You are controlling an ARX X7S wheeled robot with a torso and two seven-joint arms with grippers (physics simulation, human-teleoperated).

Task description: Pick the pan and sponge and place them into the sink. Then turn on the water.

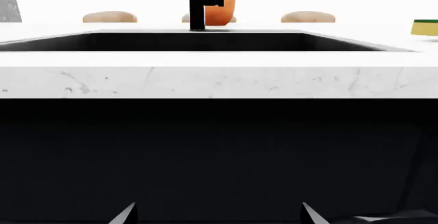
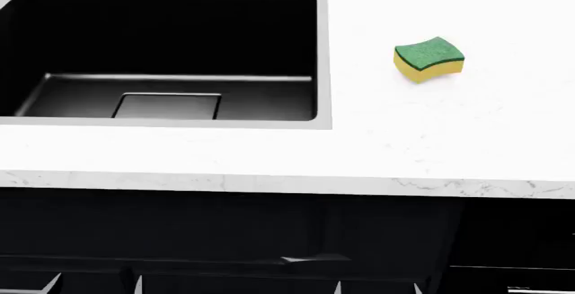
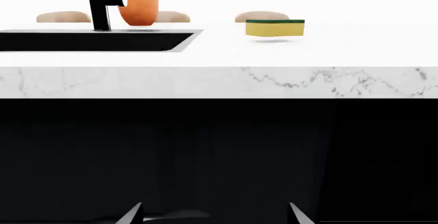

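A: Any brands, labels or writing you can read?

B: None is legible in any view. The sponge (image 2: 429,59) shows only its green top over a yellow body, and the faucet (image 1: 197,3) is plain black.

A: What does the sink hold?

B: In your head view the sink (image 2: 161,126) is a dark grey basin set into the white marbled bench (image 2: 431,139). Its floor shows the square drain plate (image 2: 167,105). No stream runs from the faucet, whose base stands on the sink's far rim.

A: Other containers?

B: An orange pot (image 3: 137,3) stands beyond the faucet with dark green leaves at its top; what fills it you cannot tell.

A: Where are the task's things?

B: The sponge lies flat on the bench to the right of the sink, apart from its rim. The pan appears in none of your views.

A: And your grippers?

B: Both sit low in front of the dark cabinet (image 2: 269,240) below the bench edge. The left gripper (image 1: 217,215) shows two fingertips spread wide with nothing between them. The right gripper (image 3: 214,215) looks the same: tips wide apart, holding nothing.
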